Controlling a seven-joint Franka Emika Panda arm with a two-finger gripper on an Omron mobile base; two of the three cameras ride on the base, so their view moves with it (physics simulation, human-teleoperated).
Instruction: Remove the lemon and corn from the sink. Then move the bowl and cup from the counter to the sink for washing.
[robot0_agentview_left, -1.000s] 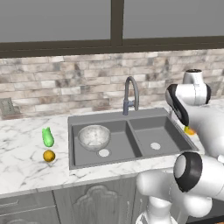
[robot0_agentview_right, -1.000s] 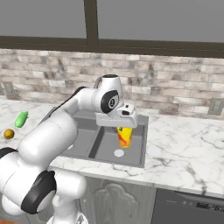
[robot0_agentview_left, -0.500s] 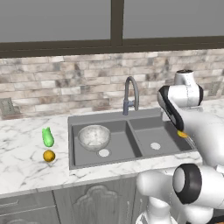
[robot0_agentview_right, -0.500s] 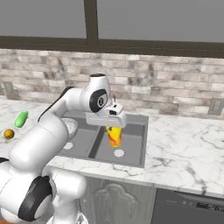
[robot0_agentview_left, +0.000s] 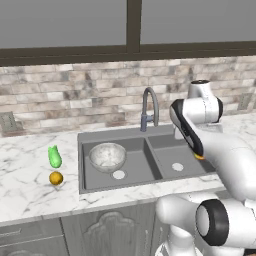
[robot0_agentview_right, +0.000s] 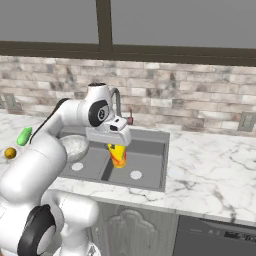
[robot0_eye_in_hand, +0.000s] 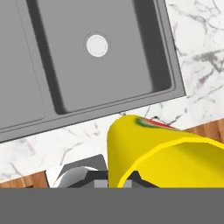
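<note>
Yellow with a red-orange mark, the cup (robot0_agentview_right: 117, 155) is hanging clamped in the gripper (robot0_agentview_right: 116, 148), whose jaws are closed on its rim; it is hovering above the strip of counter in front of the sink (robot0_agentview_right: 150, 181), by the basin on the far side of the divider from the bowl. In the hand view the cup (robot0_eye_in_hand: 162, 155) is sitting large at the bottom, with a sink basin and its round drain beyond it. The grey-white speckled bowl (robot0_agentview_left: 107, 156) is resting inside the sink (robot0_agentview_left: 100, 185), in the basin left of the faucet (robot0_agentview_left: 149, 107), next to that basin's drain. The green corn (robot0_agentview_left: 54, 156) is lying on the marble counter (robot0_agentview_left: 25, 185) left of the sink, well apart from its rim. The lemon (robot0_agentview_left: 56, 178) is sitting just in front of the corn, also left of the sink.
</note>
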